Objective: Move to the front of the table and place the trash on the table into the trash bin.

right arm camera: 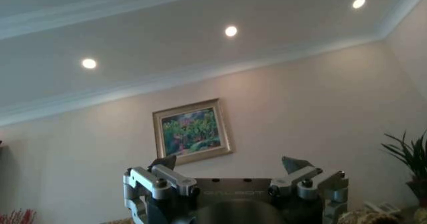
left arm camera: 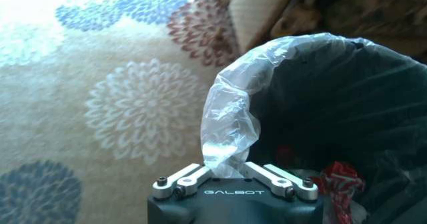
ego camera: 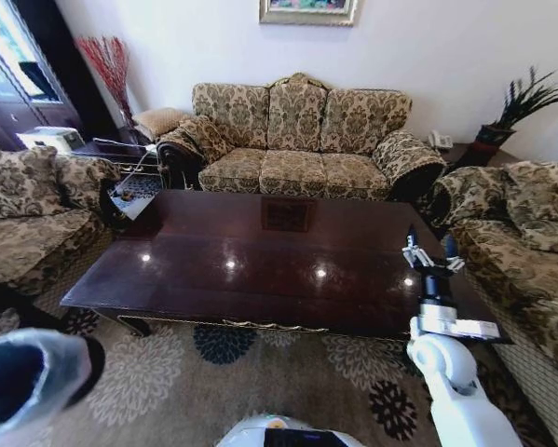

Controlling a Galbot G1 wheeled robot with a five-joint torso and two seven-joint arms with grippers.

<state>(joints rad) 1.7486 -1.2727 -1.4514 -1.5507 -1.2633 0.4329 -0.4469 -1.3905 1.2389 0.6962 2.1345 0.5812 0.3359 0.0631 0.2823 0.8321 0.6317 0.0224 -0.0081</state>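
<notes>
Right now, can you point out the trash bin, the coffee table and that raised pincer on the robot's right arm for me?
trash bin (left arm camera: 230, 109): left wrist view, on the plastic liner folded over its rim.
table (ego camera: 260, 256): head view, on the bare glossy top.
right pincer (ego camera: 431, 253): head view, midway between its open fingertips, above the table's right end.

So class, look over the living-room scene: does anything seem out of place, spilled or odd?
Nothing looks spilled or askew. The trash bin is held up off the carpet, the left tool pinching its liner at the rim, with red trash inside. The right tool points upward, open, over the table.
</notes>
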